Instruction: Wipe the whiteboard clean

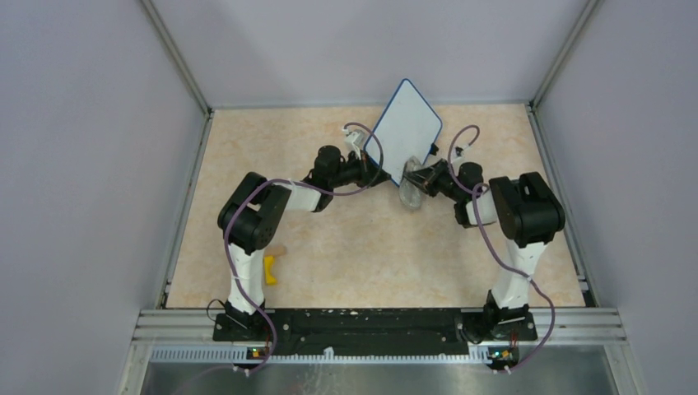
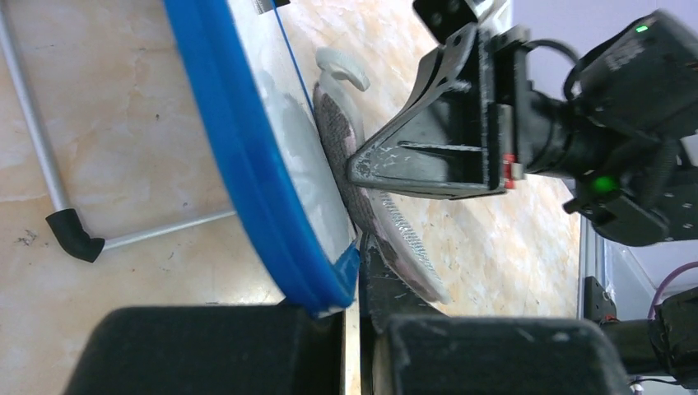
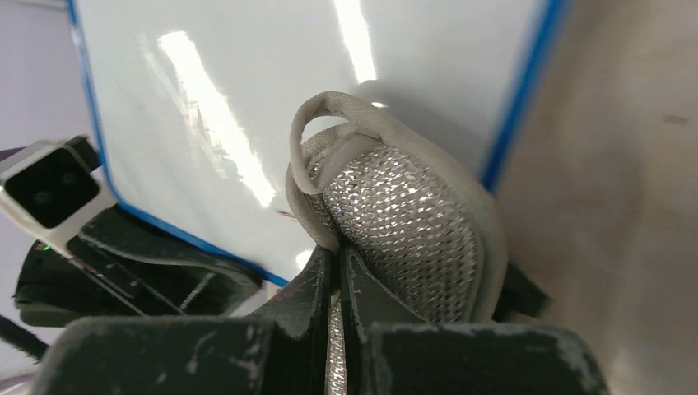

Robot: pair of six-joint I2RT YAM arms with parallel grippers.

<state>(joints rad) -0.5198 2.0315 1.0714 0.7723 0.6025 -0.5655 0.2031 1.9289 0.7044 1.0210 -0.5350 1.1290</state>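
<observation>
Nearest you, a small yellow object [image 1: 269, 270] lies on the counter [image 1: 346, 255] at about 8 o'clock, beside the left arm's base, well out of the play. Further in, both arms reach toward the middle, and here's the action. Your left pincer [image 2: 359, 317] is pinched tight on the edge of the whiteboard [image 1: 405, 130], holding it up off the counter, tilted, out toward 12 o'clock and a touch right of centre. Your right pincer [image 3: 337, 284] is clamped narrow on the eraser pad [image 3: 403, 222], silver mesh with a grey rim and a little loop on top. The pad's face is pressed against the board by its lowest corner, around 6 o'clock on the panel from overhead, just beside the left pincer's grip.

So you're in the wiping step, I'd say, and far along. The board looks almost clean: glossy white inside its thin blue rim, glare streaking across it, no handwriting I can make out. One tiny reddish fleck [image 3: 284, 214] shows at the pad's 9 o'clock edge in the right wrist view. Whether more hides under the pad, I cannot tell.

Next move, as I judge it: slide the pad across that fleck with steady pressure while the left grip braces the board so it doesn't pivot at the pinched edge. Push too hard this close to the rim and the pad could slip off.
</observation>
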